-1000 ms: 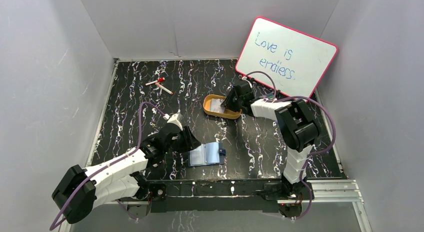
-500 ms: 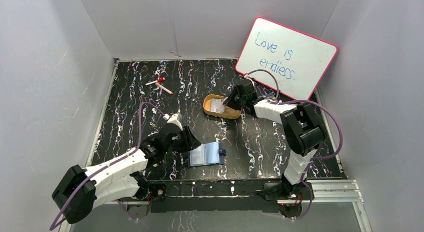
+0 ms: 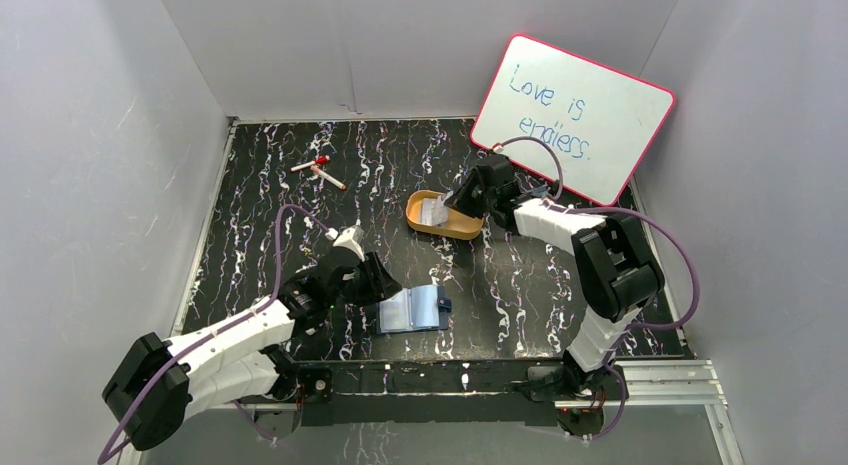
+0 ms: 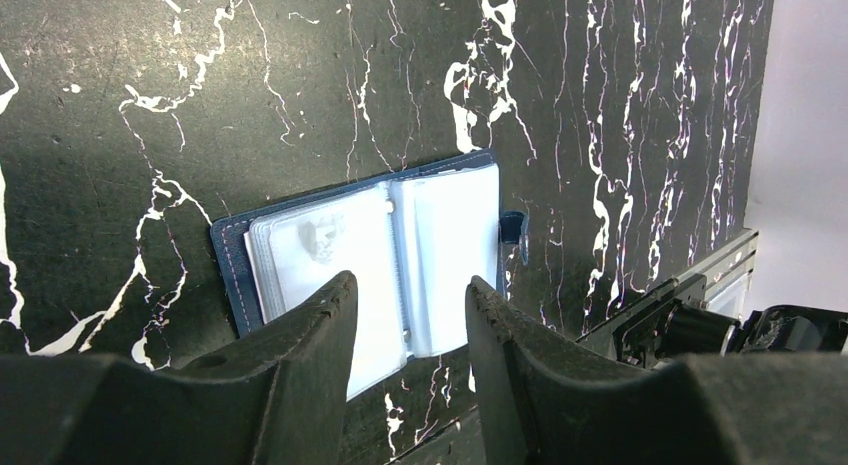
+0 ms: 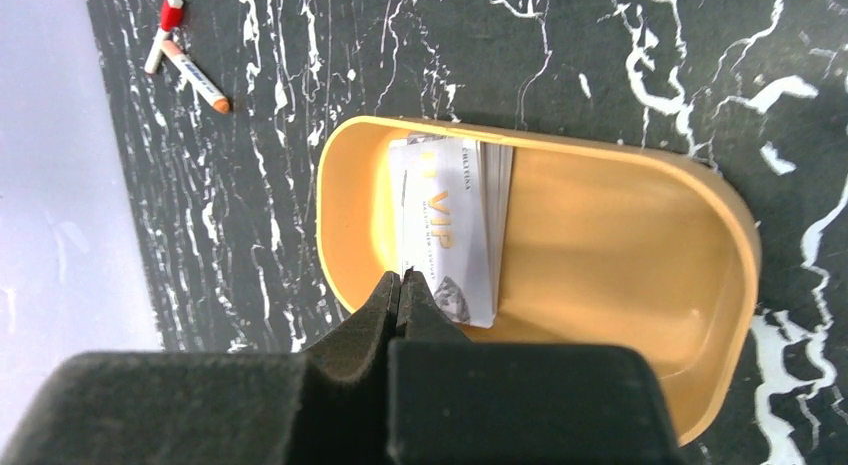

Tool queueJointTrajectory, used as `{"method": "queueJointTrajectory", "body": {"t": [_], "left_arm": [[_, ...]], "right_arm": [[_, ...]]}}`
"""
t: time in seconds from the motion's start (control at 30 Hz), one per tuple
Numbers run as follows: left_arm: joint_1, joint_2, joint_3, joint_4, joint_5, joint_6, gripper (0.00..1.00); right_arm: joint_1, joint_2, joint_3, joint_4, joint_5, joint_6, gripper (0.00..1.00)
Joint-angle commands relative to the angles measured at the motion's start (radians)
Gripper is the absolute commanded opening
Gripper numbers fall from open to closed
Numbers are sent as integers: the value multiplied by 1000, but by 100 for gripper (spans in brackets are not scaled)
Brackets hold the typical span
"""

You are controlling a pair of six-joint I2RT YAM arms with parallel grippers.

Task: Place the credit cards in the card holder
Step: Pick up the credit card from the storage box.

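Observation:
The navy card holder (image 3: 412, 308) lies open on the black marbled table near the front edge, its clear sleeves (image 4: 370, 255) facing up. My left gripper (image 3: 380, 287) hovers just left of it, jaws open and empty, its tips (image 4: 410, 283) over the sleeves. A stack of pale credit cards (image 5: 445, 225) lies in the orange oval tray (image 5: 620, 245). My right gripper (image 5: 402, 275) is shut, pinching the near corner of the top card, which is printed "VIP". In the top view the right gripper (image 3: 463, 199) is at the tray's right end and the cards (image 3: 436, 211) show pale inside.
A pink-framed whiteboard (image 3: 575, 115) leans against the back right wall, close behind the right arm. Two markers (image 3: 320, 170) lie at the back left and also show in the right wrist view (image 5: 190, 70). Grey walls enclose the table on three sides.
My right gripper has risen almost straight up over the tray's right end, and the pale card in the tray now stands a little higher. The left arm has not moved.

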Motion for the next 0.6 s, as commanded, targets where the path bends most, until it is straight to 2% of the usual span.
{"method": "queueJointTrajectory", "body": {"t": [0.0, 0.1, 0.23, 0.57], "left_arm": [[1, -44, 14, -30, -9, 1, 41], [0, -63, 32, -79, -33, 9, 41], [1, -96, 49, -117, -65, 13, 41], [1, -143, 63, -158, -116, 0, 41]], "right_arm": [[-17, -75, -10, -17, -59, 116, 0], [-51, -128, -40, -2, -153, 242, 0], [-64, -233, -67, -8, -176, 343, 0], [-72, -387, -45, -64, -298, 381, 0]]}}
